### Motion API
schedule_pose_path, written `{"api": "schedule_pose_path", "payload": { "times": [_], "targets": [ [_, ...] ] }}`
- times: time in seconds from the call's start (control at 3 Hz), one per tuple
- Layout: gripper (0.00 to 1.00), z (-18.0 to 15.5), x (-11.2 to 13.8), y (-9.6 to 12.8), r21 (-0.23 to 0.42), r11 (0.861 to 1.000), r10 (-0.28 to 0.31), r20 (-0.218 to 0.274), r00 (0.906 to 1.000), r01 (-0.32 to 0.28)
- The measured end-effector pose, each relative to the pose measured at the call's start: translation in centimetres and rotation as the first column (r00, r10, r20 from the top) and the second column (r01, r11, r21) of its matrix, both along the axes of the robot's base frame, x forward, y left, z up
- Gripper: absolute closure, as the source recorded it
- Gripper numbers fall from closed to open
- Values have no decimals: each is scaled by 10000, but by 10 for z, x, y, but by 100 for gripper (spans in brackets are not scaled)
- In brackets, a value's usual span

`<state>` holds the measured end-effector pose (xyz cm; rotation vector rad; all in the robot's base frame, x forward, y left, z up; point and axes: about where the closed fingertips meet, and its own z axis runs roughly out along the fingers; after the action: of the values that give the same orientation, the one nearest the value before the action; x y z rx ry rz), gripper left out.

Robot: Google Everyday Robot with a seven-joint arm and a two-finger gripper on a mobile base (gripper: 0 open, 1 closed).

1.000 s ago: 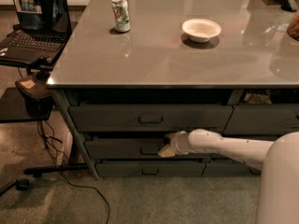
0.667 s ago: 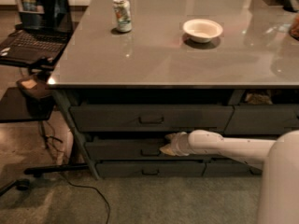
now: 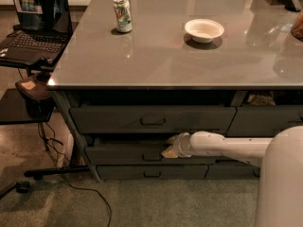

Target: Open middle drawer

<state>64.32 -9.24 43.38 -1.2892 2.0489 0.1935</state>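
The middle drawer (image 3: 123,154) is the dark grey drawer of medium height under the grey table, between a taller drawer (image 3: 151,118) above and a thin drawer (image 3: 151,172) below. It has a small dark centre pull (image 3: 152,158). Its front stands slightly out from the frame, with a dark gap above it. My gripper (image 3: 168,151), on the end of the white arm (image 3: 222,145) reaching in from the right, sits at the drawer's top edge just right of the pull.
A soda can (image 3: 122,14) and a white bowl (image 3: 204,30) stand on the tabletop (image 3: 156,56). A laptop (image 3: 33,22) sits on a side stand at the left, with cables (image 3: 71,183) on the carpet. More drawers (image 3: 265,119) lie to the right.
The middle drawer's front seems to have come out a little toward the camera. My gripper stays at its top edge, hardly shifted sideways.
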Motion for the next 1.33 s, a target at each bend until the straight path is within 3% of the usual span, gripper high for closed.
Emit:
{"api": "schedule_pose_path", "payload": {
  "times": [0.33, 0.67, 1.0, 1.33],
  "targets": [
    [100, 2, -4, -2, -27, 9997, -231, 318, 9992, 232],
    [100, 13, -50, -18, -253, 9983, -506, 937, 9943, 532],
    [100, 14, -50, -18, -254, 9983, -503, 939, 9943, 529],
    [100, 14, -77, -21, -255, 9995, -135, 1020, 9947, 162]
  ]
}}
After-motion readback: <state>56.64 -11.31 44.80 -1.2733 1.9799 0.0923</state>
